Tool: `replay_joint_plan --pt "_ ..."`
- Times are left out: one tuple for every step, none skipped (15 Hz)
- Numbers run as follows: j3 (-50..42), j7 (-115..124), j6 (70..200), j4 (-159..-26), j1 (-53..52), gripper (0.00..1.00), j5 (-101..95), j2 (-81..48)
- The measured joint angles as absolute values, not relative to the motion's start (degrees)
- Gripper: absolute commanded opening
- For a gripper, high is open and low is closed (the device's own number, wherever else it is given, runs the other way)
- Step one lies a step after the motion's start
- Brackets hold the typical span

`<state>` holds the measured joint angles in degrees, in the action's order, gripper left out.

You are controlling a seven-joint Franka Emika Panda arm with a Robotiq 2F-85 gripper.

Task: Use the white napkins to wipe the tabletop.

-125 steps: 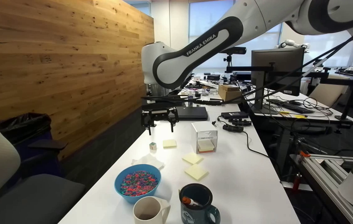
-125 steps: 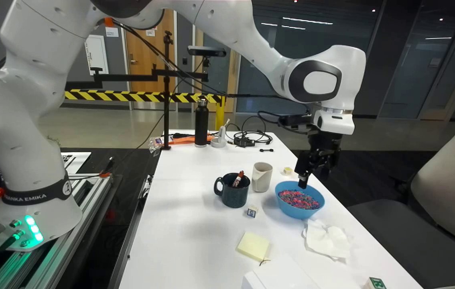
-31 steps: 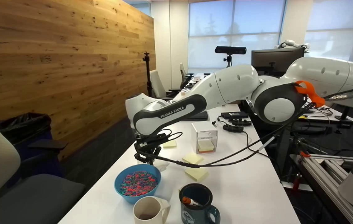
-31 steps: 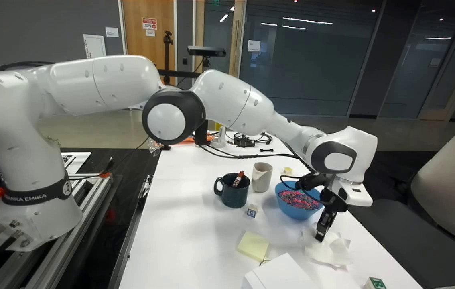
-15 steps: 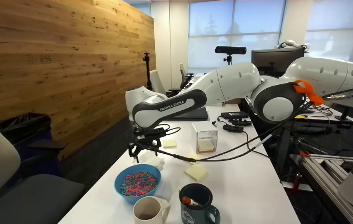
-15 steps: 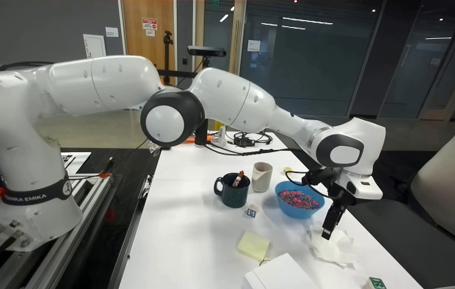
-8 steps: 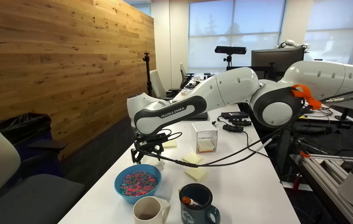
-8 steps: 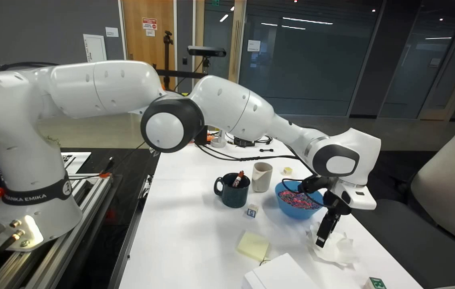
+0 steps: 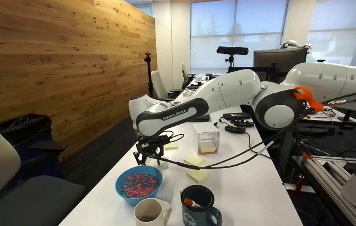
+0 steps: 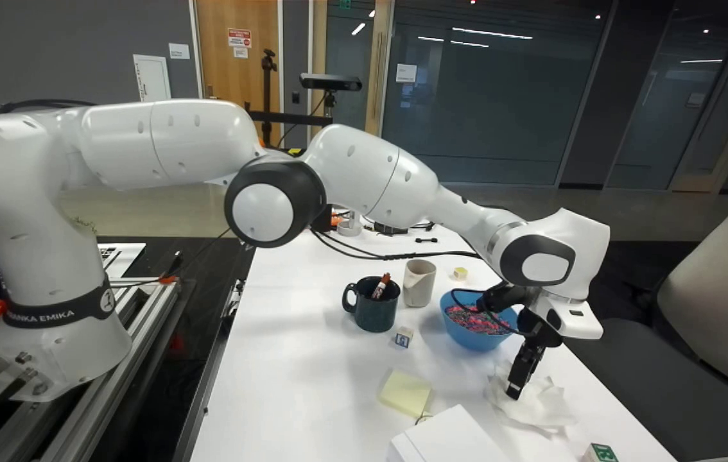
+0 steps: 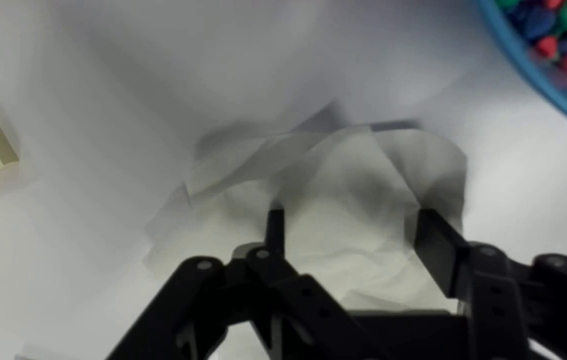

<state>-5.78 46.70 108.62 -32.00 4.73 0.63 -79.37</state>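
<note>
1. While "FRANKA EMIKA" reads plainly on the arm (image 9: 244, 84), the small label (image 9: 208, 139) on the box (image 9: 205, 127) only seems to say "POST-IT NOTES".
2. "R" marks a cut-off block (image 10: 600, 453).
3. Spread, the hand (image 11: 348, 215) hides part of the white napkins (image 10: 540, 405) on the counter (image 10: 303, 385) near the blue bowl (image 10: 473, 340); whether it touches them is unclear.

The wrist view cuts off the bowl (image 11: 553, 95) at two o'clock, and the gripper (image 11: 351, 212) partly hides the napkins (image 11: 333, 230) toward six.
</note>
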Motion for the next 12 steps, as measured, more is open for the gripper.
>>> replay_joint_plan --pt "-5.8 46.7 108.6 -31.9 4.7 0.31 0.6 -79.4" --pt "-5.8 46.7 108.6 -31.8 4.7 0.24 0.6 -79.4" --pt "-5.8 46.7 108.6 -31.7 4.8 0.16 0.6 -79.4" --pt "-5.8 46.7 108.6 -31.6 4.8 0.10 0.6 -79.4" --pt "-5.8 46.7 108.6 -31.6 4.8 0.03 0.6 -79.4" --pt "-5.8 46.7 108.6 -31.5 4.9 0.00 0.6 -79.4" --pt "-5.8 46.7 108.6 -31.5 4.9 0.00 0.6 -79.4" --pt "-5.8 46.7 108.6 -31.5 5.0 0.00 0.6 -79.4" --pt "-5.8 46.7 108.6 -31.5 5.0 0.00 0.6 -79.4" --pt "-5.8 46.7 108.6 -31.5 5.1 0.00 0.6 -79.4" --pt "-5.8 46.7 108.6 -31.5 5.1 0.00 0.6 -79.4" --pt "-5.8 46.7 108.6 -31.4 5.2 0.00 0.6 -79.4"
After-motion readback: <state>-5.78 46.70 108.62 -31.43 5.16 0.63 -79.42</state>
